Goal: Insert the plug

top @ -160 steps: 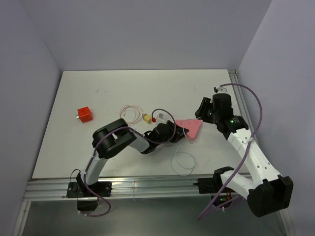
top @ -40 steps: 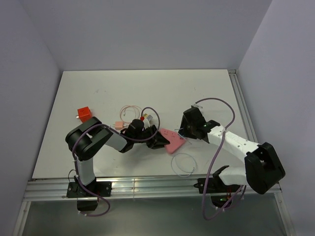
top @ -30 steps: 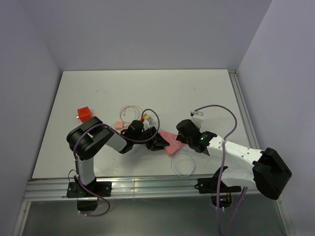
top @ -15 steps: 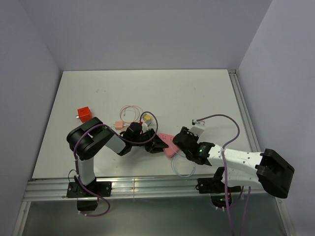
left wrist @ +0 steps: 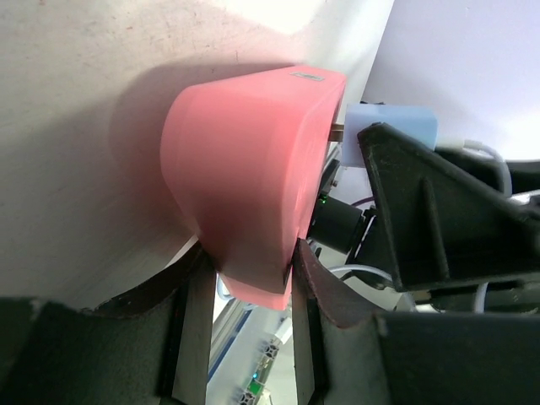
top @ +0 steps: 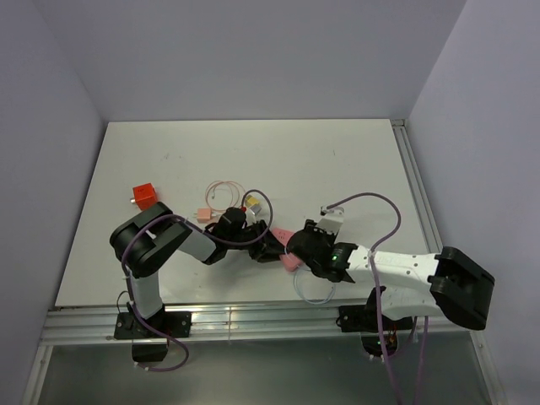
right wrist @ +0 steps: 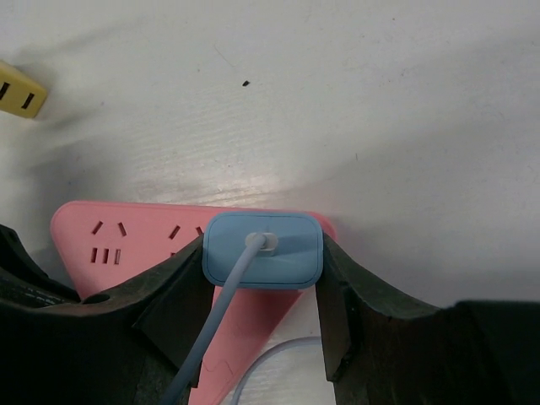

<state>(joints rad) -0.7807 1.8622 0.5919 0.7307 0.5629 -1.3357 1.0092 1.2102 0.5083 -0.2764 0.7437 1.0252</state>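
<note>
Up close, the right gripper (right wrist: 261, 263) pinches the blue plug (right wrist: 283, 251) right at the pink power strip (right wrist: 126, 245), the left gripper (left wrist: 249, 280) pinches the strip's end, and only the left wrist view shows its tiny blurry label (left wrist: 305, 76).

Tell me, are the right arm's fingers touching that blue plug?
Touching. The right wrist view shows both black fingers pressed flat against the sides of the blue plug, with no gap.

One power strip (right wrist: 126, 240), one blue plug (right wrist: 262, 251), one orange cube (top: 144, 197), one yellow adapter (top: 251, 202).
</note>
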